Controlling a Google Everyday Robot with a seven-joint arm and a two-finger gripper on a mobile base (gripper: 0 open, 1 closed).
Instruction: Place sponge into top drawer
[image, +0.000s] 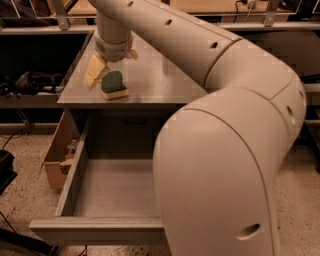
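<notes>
The sponge (114, 85), dark green on top with a pale yellow layer beneath, lies on the grey table top (155, 82) near its front left edge. My gripper (114, 63) hangs just above and behind the sponge. It is open: one pale finger (95, 71) is down at the sponge's left side, and the other finger (132, 53) shows behind it on the right. The sponge is not held. The top drawer (95, 231) is pulled out wide below the table and its grey inside is bare. My arm hides the drawer's right half.
My large pale arm (225, 150) fills the right side of the view and covers the right of the table. An open cardboard box (56, 159) stands on the floor left of the drawer. Dark shelving with cables lies to the left.
</notes>
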